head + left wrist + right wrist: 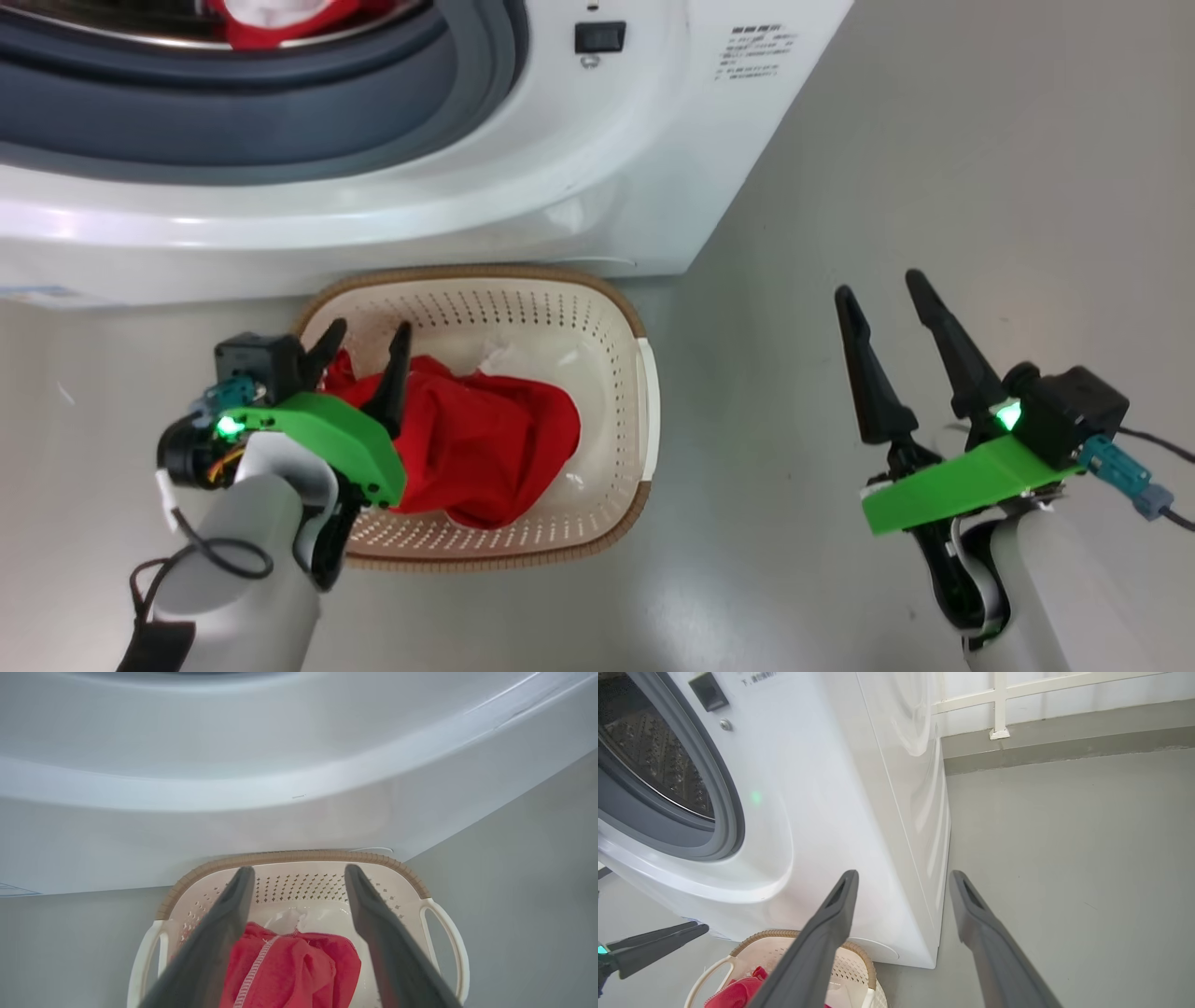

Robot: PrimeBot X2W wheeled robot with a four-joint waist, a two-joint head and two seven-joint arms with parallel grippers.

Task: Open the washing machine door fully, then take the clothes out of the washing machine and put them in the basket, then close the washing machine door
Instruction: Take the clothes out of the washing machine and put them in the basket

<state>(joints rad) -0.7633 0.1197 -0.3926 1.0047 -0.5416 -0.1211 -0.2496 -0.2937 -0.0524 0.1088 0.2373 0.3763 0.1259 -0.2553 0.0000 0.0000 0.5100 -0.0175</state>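
The washing machine [597, 168] stands with its grey gasket and mouth uncovered; its door is out of view. Some red clothes [266, 26] lie in the drum. The cream basket [467, 273] sits on the floor against the machine's front, holding a red garment [495, 439]. My left gripper [370, 329] hangs open over the basket's left part, its fingers straddling the garment [294, 970] without gripping it. In its own wrist view the left gripper [299, 870] points at the basket's far rim [299, 855]. My right gripper [879, 286] is open and empty over the floor, right of the basket.
Grey floor [934, 140] spreads to the right of the machine. In the right wrist view, the right gripper [903, 875] faces the machine's front right corner [924, 933], with a wall base and white railing post [999, 704] behind. A cable trails from the right wrist [1148, 448].
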